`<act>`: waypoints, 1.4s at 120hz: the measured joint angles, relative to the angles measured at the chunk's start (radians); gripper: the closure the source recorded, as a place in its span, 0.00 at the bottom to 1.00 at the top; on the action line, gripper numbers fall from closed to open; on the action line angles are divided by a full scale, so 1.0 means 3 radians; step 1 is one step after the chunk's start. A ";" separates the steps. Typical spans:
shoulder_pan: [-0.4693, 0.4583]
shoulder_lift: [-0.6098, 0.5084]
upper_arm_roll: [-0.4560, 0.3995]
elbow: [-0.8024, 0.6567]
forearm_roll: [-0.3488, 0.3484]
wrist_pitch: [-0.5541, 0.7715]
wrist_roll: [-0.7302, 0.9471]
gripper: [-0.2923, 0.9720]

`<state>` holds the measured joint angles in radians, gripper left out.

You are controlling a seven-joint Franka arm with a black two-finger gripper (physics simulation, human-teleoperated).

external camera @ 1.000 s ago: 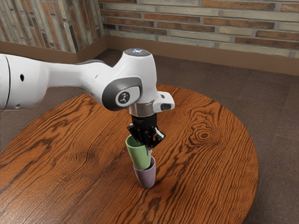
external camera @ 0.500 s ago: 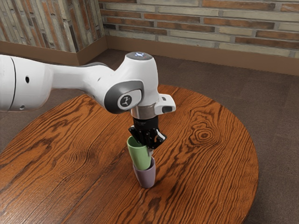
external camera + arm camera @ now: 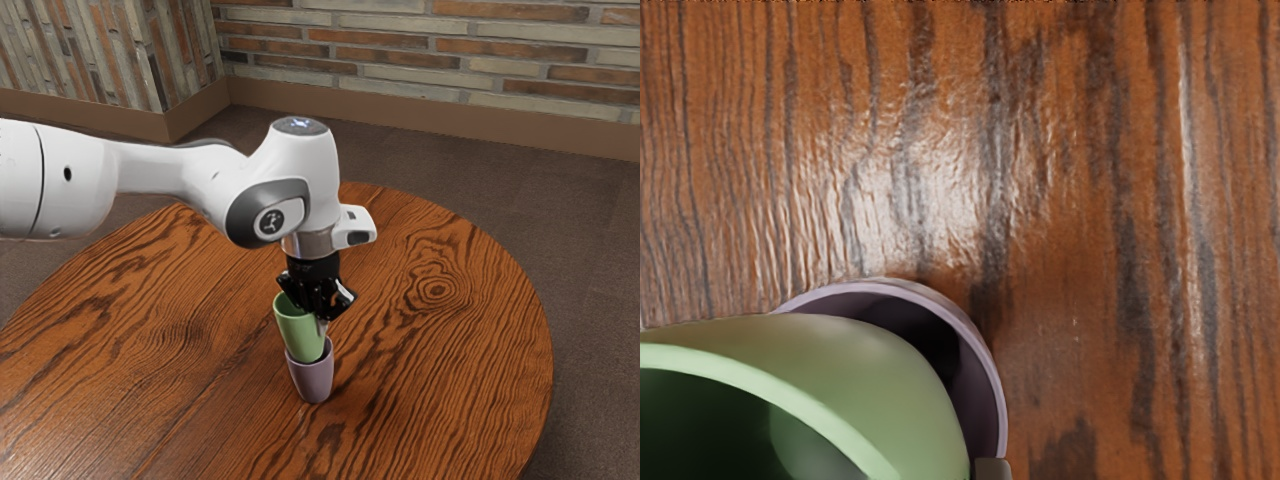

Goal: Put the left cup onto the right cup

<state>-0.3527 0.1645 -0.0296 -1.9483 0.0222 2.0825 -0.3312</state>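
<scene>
A green cup (image 3: 302,328) leans tilted inside a purple cup (image 3: 311,378) that stands upright on the round wooden table (image 3: 450,300). My black gripper (image 3: 312,303) is at the green cup's rim, shut on its wall, with the arm coming in from the exterior view's left. In the wrist view the green cup (image 3: 830,390) lies large just under my hand, its base sunk in the purple cup (image 3: 970,350), whose rim curves around it.
The table's wood surface spreads wide on all sides of the cups. Its edge (image 3: 545,370) curves round at the exterior view's right. A brick wall (image 3: 420,50) and brown floor lie beyond.
The arm has shifted slightly toward the exterior view's right, and the green cup has settled a little lower into the purple cup. The grip has not changed.
</scene>
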 joint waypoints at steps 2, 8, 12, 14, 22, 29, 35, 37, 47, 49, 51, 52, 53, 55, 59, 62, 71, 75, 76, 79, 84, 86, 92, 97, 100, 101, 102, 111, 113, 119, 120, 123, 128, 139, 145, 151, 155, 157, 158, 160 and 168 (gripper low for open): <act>0.0000 0.0004 0.0000 0.0000 0.0000 0.0007 -0.0001 0.85; 0.0001 0.0015 0.0000 -0.0002 0.0001 0.0024 -0.0002 0.85; 0.0001 0.0024 0.0000 -0.0003 0.0001 0.0034 -0.0003 0.85; 0.0001 0.0027 0.0000 -0.0004 0.0001 0.0038 -0.0004 0.85; 0.0001 0.0033 0.0000 -0.0005 0.0002 0.0052 -0.0006 0.85; 0.0001 0.0038 0.0000 -0.0007 0.0003 0.0061 -0.0008 0.85; 0.0001 0.0039 0.0000 -0.0009 0.0003 0.0066 -0.0010 0.85; 0.0001 0.0041 0.0000 -0.0010 0.0003 0.0068 -0.0011 0.85; 0.0001 0.0048 0.0000 -0.0011 0.0003 0.0074 -0.0014 0.85; 0.0001 0.0048 0.0000 -0.0011 0.0003 0.0075 -0.0014 0.85; 0.0001 0.0049 0.0000 -0.0012 0.0003 0.0076 -0.0015 0.85; 0.0001 0.0049 0.0000 -0.0013 0.0003 0.0077 -0.0015 0.85; 0.0001 0.0049 0.0000 -0.0013 0.0003 0.0077 -0.0015 0.85; 0.0001 0.0050 0.0000 -0.0014 0.0003 0.0078 -0.0016 0.85; 0.0001 0.0050 0.0000 -0.0015 0.0002 0.0079 -0.0017 0.85; 0.0001 0.0050 0.0000 -0.0016 0.0001 0.0080 -0.0018 0.85; 0.0001 0.0056 0.0000 -0.0020 0.0001 0.0082 -0.0022 0.85; 0.0001 0.0061 0.0000 -0.0021 0.0001 0.0083 -0.0025 0.85; 0.0001 0.0062 0.0000 -0.0021 0.0001 0.0083 -0.0025 0.85; 0.0001 0.0063 0.0000 -0.0020 0.0001 0.0084 -0.0027 0.85; 0.0001 0.0065 0.0000 -0.0018 0.0001 0.0085 -0.0029 0.84; 0.0000 0.0067 0.0000 -0.0017 -0.0002 0.0085 -0.0029 0.82; 0.0000 0.0069 0.0001 -0.0017 -0.0007 0.0087 -0.0029 0.74; 0.0000 0.0070 0.0001 -0.0016 -0.0010 0.0087 -0.0029 0.66; 0.0000 0.0071 0.0001 -0.0016 -0.0011 0.0088 -0.0029 0.62; 0.0000 0.0071 0.0001 -0.0016 -0.0012 0.0088 -0.0029 0.60; 0.0000 0.0071 0.0001 -0.0016 -0.0013 0.0088 -0.0029 0.59; 0.0000 0.0071 0.0001 -0.0016 -0.0019 0.0088 -0.0030 0.49; 0.0000 0.0071 0.0001 -0.0016 -0.0020 0.0088 -0.0032 0.47; 0.0000 0.0071 0.0001 -0.0016 -0.0023 0.0088 -0.0038 0.42; 0.0000 0.0071 0.0001 -0.0016 -0.0023 0.0088 -0.0039 0.42; 0.0000 0.0071 0.0001 -0.0016 -0.0023 0.0088 -0.0042 0.40; 0.0000 0.0071 0.0001 -0.0013 -0.0023 0.0088 -0.0047 0.37; 0.0002 0.0068 0.0001 -0.0012 -0.0023 0.0089 -0.0057 0.33; 0.0004 0.0067 0.0001 -0.0011 -0.0023 0.0089 -0.0062 0.31; 0.0005 0.0066 0.0001 -0.0011 -0.0023 0.0089 -0.0066 0.30; 0.0005 0.0066 0.0001 -0.0010 -0.0023 0.0089 -0.0069 0.29; 0.0005 0.0066 0.0001 -0.0009 -0.0023 0.0089 -0.0070 0.29; 0.0005 0.0065 0.0001 -0.0008 -0.0023 0.0089 -0.0071 0.28; 0.0005 0.0064 0.0001 -0.0006 -0.0023 0.0089 -0.0072 0.28; 0.0005 0.0048 0.0001 0.0002 -0.0023 0.0088 -0.0077 0.27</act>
<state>-0.3512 0.1788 -0.0291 -1.9478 0.0153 2.1089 -0.3542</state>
